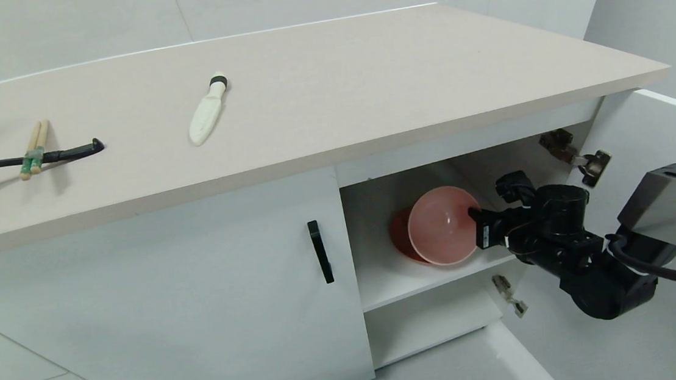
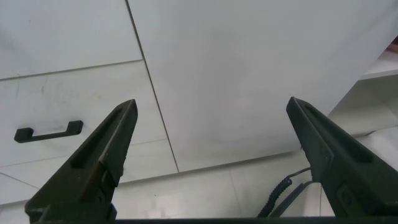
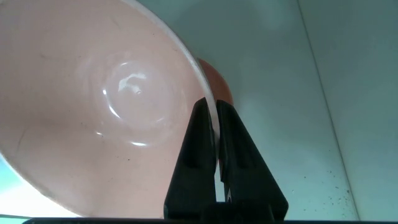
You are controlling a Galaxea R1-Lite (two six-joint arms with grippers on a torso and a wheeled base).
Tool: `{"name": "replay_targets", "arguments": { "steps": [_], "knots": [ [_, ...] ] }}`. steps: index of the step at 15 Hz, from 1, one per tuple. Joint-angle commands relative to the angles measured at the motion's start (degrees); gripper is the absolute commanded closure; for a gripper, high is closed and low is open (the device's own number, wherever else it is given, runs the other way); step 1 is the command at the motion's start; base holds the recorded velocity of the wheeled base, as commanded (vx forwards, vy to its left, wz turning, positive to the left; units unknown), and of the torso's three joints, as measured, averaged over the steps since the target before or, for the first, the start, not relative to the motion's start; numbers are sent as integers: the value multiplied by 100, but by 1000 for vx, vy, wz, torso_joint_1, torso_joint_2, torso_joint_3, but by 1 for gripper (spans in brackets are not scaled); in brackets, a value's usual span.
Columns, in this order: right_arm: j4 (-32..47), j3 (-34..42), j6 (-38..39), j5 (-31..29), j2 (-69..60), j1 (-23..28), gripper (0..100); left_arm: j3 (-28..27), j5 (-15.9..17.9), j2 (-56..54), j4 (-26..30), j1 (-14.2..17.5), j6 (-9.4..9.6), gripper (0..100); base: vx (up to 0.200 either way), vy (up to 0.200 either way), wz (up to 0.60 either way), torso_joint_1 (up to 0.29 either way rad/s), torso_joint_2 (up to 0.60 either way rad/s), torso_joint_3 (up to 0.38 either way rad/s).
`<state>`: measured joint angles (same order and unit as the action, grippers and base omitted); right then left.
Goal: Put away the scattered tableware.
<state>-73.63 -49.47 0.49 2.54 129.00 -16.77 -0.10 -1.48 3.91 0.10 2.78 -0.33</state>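
Note:
A pink bowl [image 1: 442, 225] hangs tilted on its side inside the open cabinet, just above the upper shelf [image 1: 404, 282]. My right gripper [image 1: 476, 219] is shut on its rim; in the right wrist view the two fingers [image 3: 200, 134] pinch the bowl [image 3: 93, 106] edge. Behind it a darker red bowl [image 1: 400, 239] rests on the shelf, also seen as a red bowl [image 3: 216, 81] past the rim. On the countertop lie a cream knife [image 1: 207, 109] and a pair of wooden chopsticks [image 1: 33, 149]. My left gripper [image 2: 211, 118] stands open, low before the closed cabinet doors.
The left cabinet door with a black handle [image 1: 319, 251] is closed; the right door [image 1: 663, 125] stands swung open beside my right arm. A black cable [image 1: 23, 161] lies on the counter's left, under the chopsticks. A lower shelf [image 1: 429, 323] lies below the upper one.

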Motion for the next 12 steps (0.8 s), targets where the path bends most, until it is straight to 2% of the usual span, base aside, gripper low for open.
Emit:
{"name": "replay_targets", "arguments": {
  "steps": [1,9,10,12],
  "knots": [
    [-11,-28,4,1,73,-1,100,1,-2,13,-1,3,-2,0,0,0,0,0,0,0],
    [-222,16,-22,1,204,-1,100,1,-2,13,-1,3,-2,0,0,0,0,0,0,0],
    [-222,25,-22,1,204,-1,0,1,-2,13,-1,3,-2,0,0,0,0,0,0,0],
    [-231,25,-40,1,196,-45,0,1,-2,13,-1,3,-2,0,0,0,0,0,0,0]
  ]
}}
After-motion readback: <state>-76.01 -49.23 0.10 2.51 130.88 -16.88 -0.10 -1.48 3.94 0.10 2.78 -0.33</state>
